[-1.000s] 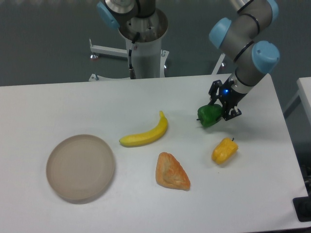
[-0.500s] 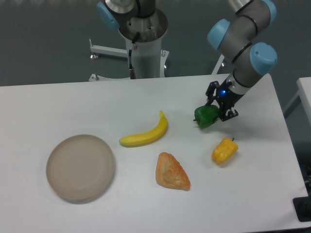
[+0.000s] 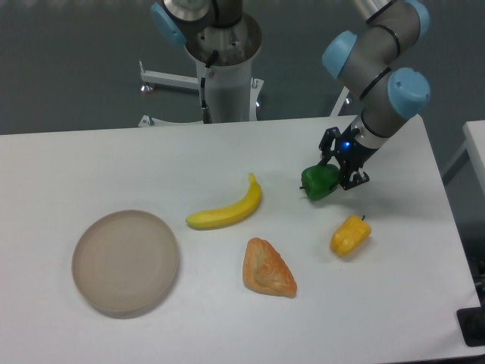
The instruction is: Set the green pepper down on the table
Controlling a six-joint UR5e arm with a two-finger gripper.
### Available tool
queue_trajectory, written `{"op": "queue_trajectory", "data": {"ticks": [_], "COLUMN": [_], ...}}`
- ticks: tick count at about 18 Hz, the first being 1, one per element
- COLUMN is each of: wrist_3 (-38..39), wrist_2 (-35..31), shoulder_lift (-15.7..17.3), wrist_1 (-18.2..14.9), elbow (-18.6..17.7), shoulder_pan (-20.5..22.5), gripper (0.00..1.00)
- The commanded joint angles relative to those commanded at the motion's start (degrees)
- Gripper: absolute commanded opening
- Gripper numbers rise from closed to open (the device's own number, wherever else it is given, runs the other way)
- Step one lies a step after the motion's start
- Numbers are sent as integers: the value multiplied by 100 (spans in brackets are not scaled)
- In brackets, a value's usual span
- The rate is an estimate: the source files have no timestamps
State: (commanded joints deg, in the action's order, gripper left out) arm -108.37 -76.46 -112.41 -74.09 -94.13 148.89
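The gripper [image 3: 336,171] is closed around the green pepper [image 3: 319,181] over the right part of the table [image 3: 114,167]. To the left lies a banana [image 3: 228,208]. Nearer are a pastry [image 3: 267,268], a yellow pepper [image 3: 349,235] and, far left, a beige plate [image 3: 126,262].

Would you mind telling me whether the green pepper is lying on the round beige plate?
No, the green pepper is at the gripper, far right of the empty plate.

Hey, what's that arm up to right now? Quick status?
Claw shut on green pepper, right of the banana. Can't tell whether the pepper touches the table yet. Yellow pepper nearby in front, not touching.
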Motion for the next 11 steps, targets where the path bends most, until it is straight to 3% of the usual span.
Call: {"op": "queue_trajectory", "data": {"ticks": [11], "wrist_3": [0], "wrist_2": [-9], "shoulder_lift": [-9], "wrist_1": [18], "elbow": [-44], "shoulder_pan": [-9], "gripper": [46]}}
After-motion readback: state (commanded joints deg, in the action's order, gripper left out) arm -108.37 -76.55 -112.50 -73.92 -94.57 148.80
